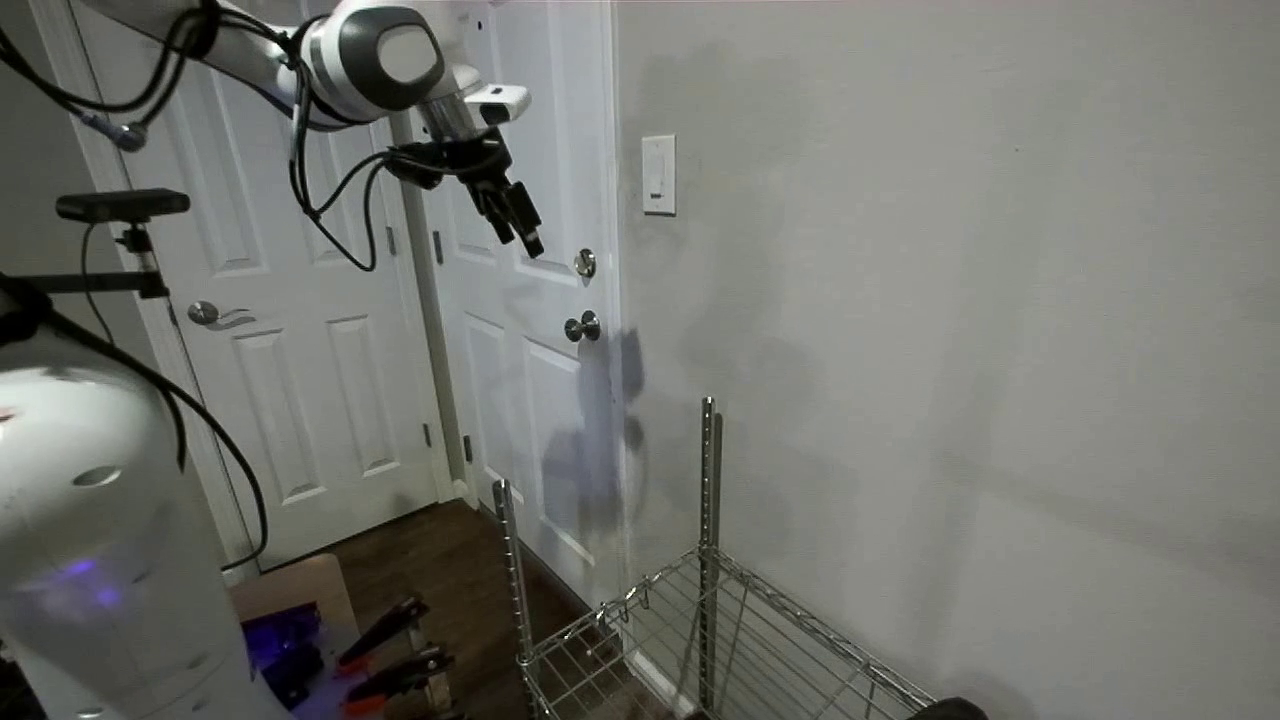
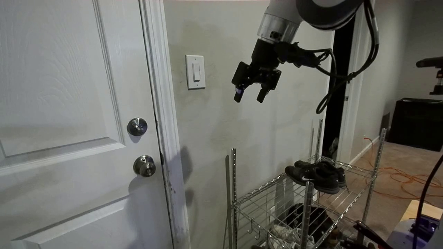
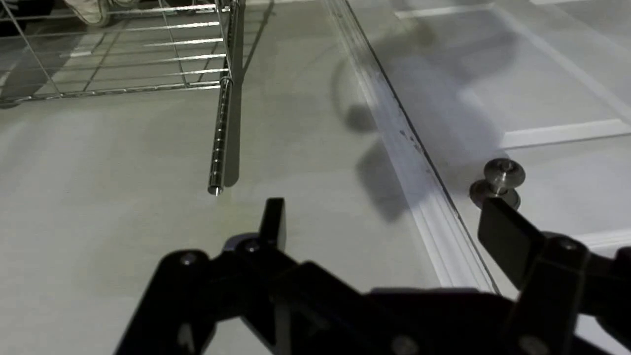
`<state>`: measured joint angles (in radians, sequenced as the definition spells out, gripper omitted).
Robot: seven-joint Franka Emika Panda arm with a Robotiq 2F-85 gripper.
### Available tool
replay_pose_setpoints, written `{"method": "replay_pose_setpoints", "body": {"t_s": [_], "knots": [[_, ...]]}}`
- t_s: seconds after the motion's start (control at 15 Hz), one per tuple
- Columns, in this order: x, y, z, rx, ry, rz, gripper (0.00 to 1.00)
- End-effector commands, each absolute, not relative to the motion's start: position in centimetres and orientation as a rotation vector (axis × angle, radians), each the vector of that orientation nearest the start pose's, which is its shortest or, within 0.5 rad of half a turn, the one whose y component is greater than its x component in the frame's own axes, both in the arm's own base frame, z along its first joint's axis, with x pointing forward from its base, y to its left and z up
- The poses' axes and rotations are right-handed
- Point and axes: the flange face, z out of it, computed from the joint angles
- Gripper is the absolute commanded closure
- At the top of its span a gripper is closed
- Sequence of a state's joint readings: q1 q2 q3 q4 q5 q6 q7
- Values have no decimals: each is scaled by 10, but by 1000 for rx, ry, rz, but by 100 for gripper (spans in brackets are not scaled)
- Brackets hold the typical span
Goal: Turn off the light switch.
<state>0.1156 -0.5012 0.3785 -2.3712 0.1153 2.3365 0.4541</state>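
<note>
Your gripper (image 2: pixel 249 99) hangs at the end of the arm (image 1: pixel 400 60), its black fingers (image 3: pixel 272 222) spread with a wide gap between them, tilted downward and well apart from the switch (image 1: pixel 658 175). The white switch sits upright on the pale wall (image 1: pixel 950 300), just beside the frame (image 2: pixel 164 103) of a white door (image 2: pixel 62 103), as both exterior views show you. It is well beyond the edge of the desk (image 1: pixel 300 580), where two black clamps (image 1: pixel 385 630) with orange-red parts sit. The desk's wooden corner shows beside the arm's white base (image 1: pixel 100 560). Between that clamped edge and the wall stands a wire rack (image 2: pixel 307 214), dark shoes (image 2: pixel 315 176) resting on its upper shelf. On the door, a round knob (image 2: pixel 144 166) is set below a lock (image 2: pixel 137 126), both lower than the switch. In your wrist view, one fingertip overlaps the knob's base in the line of sight, and a shadow (image 3: pixel 384 182) falls on the wall near the frame. Which way the switch is set, you cannot tell.
</note>
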Motion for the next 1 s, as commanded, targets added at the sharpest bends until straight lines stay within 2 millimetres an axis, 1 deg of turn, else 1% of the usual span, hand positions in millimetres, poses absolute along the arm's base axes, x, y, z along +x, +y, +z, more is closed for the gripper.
{"method": "replay_pose_setpoints", "body": {"t_s": [0.0,0.07,0.2,0.53,0.6,0.67,0.87,0.93], "knots": [[393,232,549,-2949,146,-827,0],[387,232,546,-2951,87,-744,0],[390,231,548,-2954,116,-784,0],[390,231,548,-2955,119,-787,0],[384,229,547,-2951,121,-791,0],[384,230,546,-2950,126,-805,0],[397,232,545,-2945,166,-829,0],[401,232,545,-2938,177,-835,21]]}}
